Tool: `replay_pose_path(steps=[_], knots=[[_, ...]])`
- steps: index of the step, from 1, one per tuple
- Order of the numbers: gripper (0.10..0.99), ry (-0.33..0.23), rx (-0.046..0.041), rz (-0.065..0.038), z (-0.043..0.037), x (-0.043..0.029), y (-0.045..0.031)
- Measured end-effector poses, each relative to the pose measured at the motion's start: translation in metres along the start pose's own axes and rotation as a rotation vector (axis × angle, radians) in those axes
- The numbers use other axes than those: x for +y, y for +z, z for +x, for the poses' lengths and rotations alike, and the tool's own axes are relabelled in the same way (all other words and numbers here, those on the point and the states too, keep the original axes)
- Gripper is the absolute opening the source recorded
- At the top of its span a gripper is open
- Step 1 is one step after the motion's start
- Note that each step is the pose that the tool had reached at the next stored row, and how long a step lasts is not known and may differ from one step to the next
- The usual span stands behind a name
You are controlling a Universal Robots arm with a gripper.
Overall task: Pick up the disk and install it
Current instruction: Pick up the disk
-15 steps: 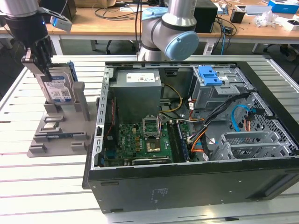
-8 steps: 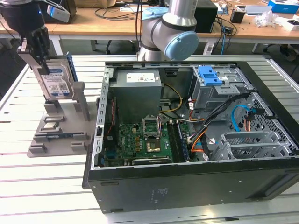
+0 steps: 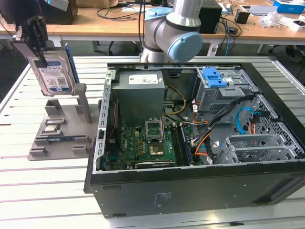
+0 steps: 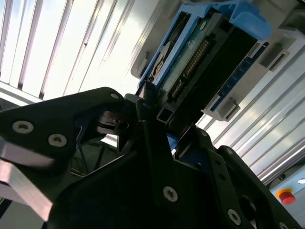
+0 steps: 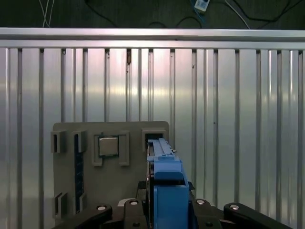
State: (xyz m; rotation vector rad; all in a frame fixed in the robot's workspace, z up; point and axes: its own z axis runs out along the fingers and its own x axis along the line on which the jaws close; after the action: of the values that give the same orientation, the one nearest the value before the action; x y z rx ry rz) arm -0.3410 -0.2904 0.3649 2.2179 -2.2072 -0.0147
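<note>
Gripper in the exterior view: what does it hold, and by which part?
The gripper holds the flat silver disk in its blue plastic frame, by its upper edge.

Robotics lab or workshop for computer assembly: a grey industrial robot arm rises behind a slatted aluminium tabletop, which carries an open desktop computer case with its green motherboard exposed. Behind stand wooden desks strewn with cables and a blue box. A red emergency-stop button appears in the second wrist view.
</note>
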Motion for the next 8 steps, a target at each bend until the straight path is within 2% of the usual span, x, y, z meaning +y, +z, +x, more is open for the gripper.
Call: replay_pose_path(steps=[4,8], knots=[[0.365,0.000,0.0000,0.000,-0.0007,0.0002,-0.0144],[0.365,0.000,0.0004,0.000,-0.0021,0.0005,-0.0364]])
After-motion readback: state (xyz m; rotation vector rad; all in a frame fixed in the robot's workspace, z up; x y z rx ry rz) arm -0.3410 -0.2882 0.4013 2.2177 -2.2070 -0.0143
